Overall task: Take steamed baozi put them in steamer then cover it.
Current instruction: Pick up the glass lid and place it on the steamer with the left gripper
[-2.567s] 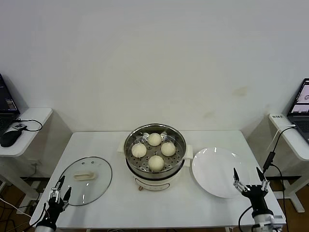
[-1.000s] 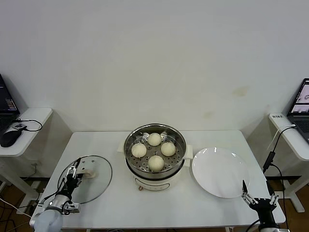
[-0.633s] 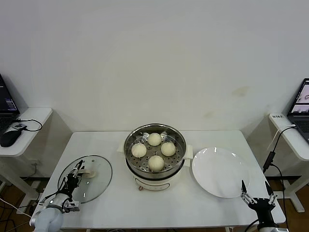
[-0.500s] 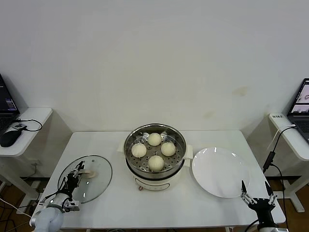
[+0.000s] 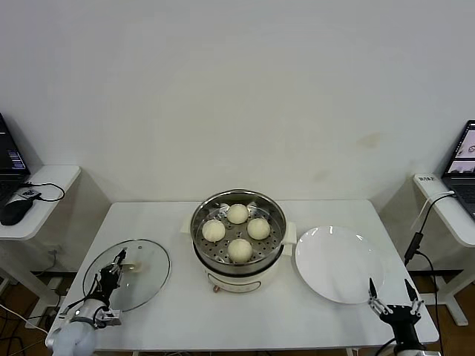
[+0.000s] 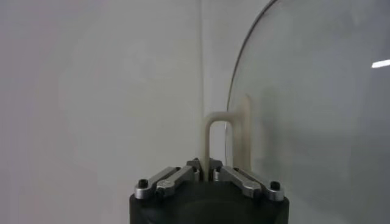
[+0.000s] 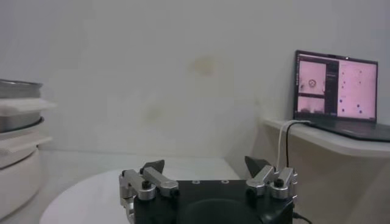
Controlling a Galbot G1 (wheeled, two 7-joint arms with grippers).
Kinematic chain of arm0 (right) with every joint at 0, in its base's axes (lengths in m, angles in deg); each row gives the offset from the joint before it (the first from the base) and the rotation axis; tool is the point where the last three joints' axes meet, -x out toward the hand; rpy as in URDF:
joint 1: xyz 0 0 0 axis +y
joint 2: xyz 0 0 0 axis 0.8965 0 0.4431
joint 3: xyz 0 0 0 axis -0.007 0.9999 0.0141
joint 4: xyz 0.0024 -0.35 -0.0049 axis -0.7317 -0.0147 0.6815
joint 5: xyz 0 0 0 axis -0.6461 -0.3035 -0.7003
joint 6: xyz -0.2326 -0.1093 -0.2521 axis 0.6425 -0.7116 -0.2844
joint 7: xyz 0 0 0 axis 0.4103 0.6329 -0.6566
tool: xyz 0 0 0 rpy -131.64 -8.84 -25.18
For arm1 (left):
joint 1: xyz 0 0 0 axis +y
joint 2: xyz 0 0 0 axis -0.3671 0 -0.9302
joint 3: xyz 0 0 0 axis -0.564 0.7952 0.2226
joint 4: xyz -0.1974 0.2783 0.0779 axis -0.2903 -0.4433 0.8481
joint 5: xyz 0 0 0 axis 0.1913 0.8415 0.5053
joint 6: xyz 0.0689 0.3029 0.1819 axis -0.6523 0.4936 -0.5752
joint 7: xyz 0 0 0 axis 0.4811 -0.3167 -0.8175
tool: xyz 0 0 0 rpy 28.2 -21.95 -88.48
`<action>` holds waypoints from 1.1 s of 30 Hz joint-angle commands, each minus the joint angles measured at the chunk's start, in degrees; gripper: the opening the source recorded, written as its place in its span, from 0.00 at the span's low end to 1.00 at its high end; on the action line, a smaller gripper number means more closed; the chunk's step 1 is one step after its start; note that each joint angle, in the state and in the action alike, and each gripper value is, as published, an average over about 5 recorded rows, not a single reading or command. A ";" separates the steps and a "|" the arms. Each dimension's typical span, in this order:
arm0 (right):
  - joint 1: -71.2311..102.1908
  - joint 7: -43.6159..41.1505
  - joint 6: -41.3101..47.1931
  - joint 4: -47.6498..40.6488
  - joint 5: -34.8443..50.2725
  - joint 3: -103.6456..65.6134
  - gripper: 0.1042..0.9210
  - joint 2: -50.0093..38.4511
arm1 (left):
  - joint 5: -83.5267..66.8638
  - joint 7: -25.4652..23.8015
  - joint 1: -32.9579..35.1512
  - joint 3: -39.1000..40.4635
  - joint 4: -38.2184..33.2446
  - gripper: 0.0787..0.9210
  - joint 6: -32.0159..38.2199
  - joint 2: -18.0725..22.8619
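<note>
**Lid gripped at its handle, buns already in the pot**

Buns, four of them, smooth and cream-white, sit together on the perforated tray inside the steamer (image 5: 238,233), a shiny round steel pot on a white base at the middle of a white table (image 5: 223,322). One steamed baozi (image 5: 240,250) lies nearest the robot; the other three ring the tray behind it. The pot stands uncovered.

To the robot's left, well apart from the pot, the cover (image 5: 141,271) rests near the table's left edge: clear glass, metal rim, cream bar handle. The left gripper (image 5: 113,269) is on it, its fingers pinched tight around that handle. In the left wrist view the handle's cream loop (image 6: 218,137) rises straight out from between the closed fingertips, with the glass curving away beside it.

To the right of the pot lies a flat white plate (image 5: 339,264). The right gripper (image 5: 390,295) waits at the table's near right corner, just past the plate, fingers spread wide and holding nothing.
</note>
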 commanded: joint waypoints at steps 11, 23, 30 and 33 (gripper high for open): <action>1.02 -0.56 -1.06 0.60 -2.86 3.91 0.88 -0.89 | -6.65 -8.65 13.36 -9.52 -30.44 0.08 -11.83 -2.61; 0.99 0.30 -2.39 0.54 -9.67 7.96 0.88 -1.04 | -14.33 -18.01 14.05 -0.88 -47.67 0.08 -24.74 -7.94; -2.61 1.29 -2.04 -2.75 -14.40 8.07 0.88 0.56 | -11.69 -18.74 5.79 10.34 -44.38 0.08 -28.68 -11.40; -4.09 1.66 -1.98 -4.78 -15.68 8.23 0.88 1.11 | -10.99 -19.52 1.20 15.20 -42.00 0.08 -30.15 -11.72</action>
